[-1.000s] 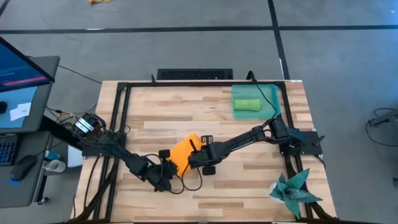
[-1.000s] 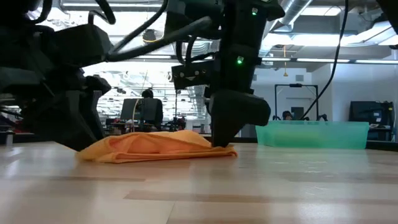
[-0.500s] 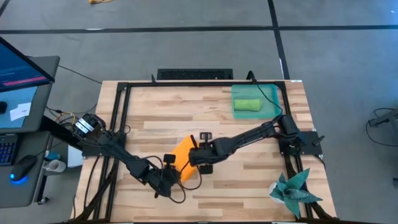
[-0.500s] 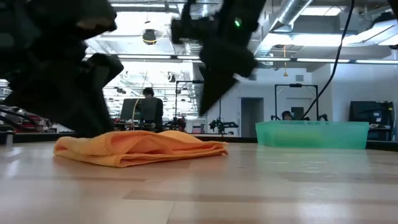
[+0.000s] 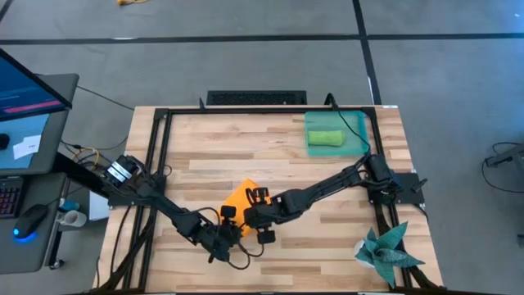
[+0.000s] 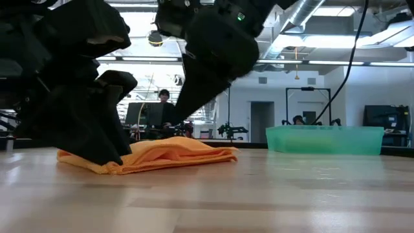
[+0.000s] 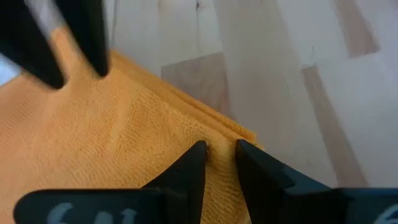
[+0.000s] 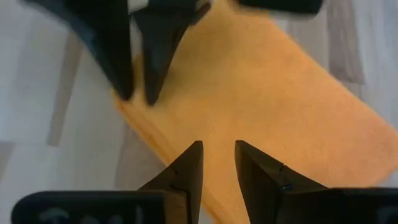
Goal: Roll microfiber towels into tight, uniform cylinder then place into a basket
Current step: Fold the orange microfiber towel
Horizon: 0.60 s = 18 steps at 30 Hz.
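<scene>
From above, both grippers meet over the orange towel (image 5: 237,201), well apart from the basket (image 5: 357,124) holding the green towel (image 5: 324,138). Left wrist view: left gripper (image 7: 219,149) narrowly parted at the towel's edge. Right wrist view: right gripper (image 8: 217,148) likewise narrowly parted over it, holding nothing.

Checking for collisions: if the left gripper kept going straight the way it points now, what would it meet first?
Most likely the orange towel: the left gripper points at its folded edge, fingers slightly parted, with nothing between.
</scene>
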{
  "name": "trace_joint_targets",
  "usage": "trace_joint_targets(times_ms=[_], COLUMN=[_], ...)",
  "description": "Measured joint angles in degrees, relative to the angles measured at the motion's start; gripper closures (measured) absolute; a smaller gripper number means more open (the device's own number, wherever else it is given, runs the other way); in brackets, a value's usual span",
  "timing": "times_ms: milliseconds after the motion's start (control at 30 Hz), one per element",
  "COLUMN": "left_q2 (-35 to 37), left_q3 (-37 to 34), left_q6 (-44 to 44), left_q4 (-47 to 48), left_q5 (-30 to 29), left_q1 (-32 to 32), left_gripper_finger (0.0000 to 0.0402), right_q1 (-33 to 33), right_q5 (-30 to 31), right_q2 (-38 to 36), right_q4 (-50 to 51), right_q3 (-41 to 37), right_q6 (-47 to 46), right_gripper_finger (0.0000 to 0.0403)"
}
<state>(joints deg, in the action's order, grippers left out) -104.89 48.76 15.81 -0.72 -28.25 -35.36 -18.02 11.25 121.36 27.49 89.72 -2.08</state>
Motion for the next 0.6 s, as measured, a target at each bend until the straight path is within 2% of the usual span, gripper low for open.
trace_joint_targets(times_ms=[167,400,600], left_q2=[-0.20,-0.21,-0.16], left_q3=[0.01,0.01,0.62], left_q6=[-0.41,-2.42,-3.40], left_q4=[-1.46,-6.84,-7.20], left_q5=[0.52,2.58,2.22], left_q1=[0.01,0.16,0.21], left_gripper_finger=[0.0317,0.0317,0.0317], right_q1=[-0.18,-0.24,-0.35], right_q5=[-1.57,-2.25,-2.45], right_q2=[-0.08,-0.12,-0.13], right_q4=[-1.69,-4.81,-2.79], right_q3=[-0.49,-5.10,-7.57], right_q6=[-1.39,-5.41,-8.69], right_gripper_finger=[0.0287,0.0287,0.0287])
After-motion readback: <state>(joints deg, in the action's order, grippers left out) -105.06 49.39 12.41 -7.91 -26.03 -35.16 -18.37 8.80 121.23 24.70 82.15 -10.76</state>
